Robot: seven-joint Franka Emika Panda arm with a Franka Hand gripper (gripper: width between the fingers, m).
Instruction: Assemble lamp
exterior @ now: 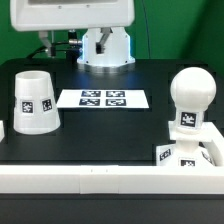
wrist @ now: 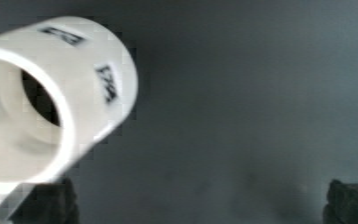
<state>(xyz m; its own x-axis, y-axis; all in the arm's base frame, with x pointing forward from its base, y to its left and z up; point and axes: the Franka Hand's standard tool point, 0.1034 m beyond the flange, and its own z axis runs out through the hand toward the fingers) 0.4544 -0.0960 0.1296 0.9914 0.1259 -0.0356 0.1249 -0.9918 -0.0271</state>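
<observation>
The white tapered shade (exterior: 35, 100) stands upright on the black table at the exterior view's left. The round-headed bulb (exterior: 189, 98) stands upright on the low square base (exterior: 184, 156) at the exterior view's right, by the front rail. In the wrist view the shade (wrist: 60, 100) shows large, with its open end and tags visible. My gripper (wrist: 197, 205) is open and empty, with its dark fingertips (wrist: 44, 204) far apart and bare table between them. It is apart from the shade, which lies off to one side. The fingers show in the exterior view.
The marker board (exterior: 103, 98) lies flat on the table's middle back. A long white rail (exterior: 90, 181) runs along the front edge. The arm's white base (exterior: 105, 46) stands at the back, with a white arm part (exterior: 75, 14) above it.
</observation>
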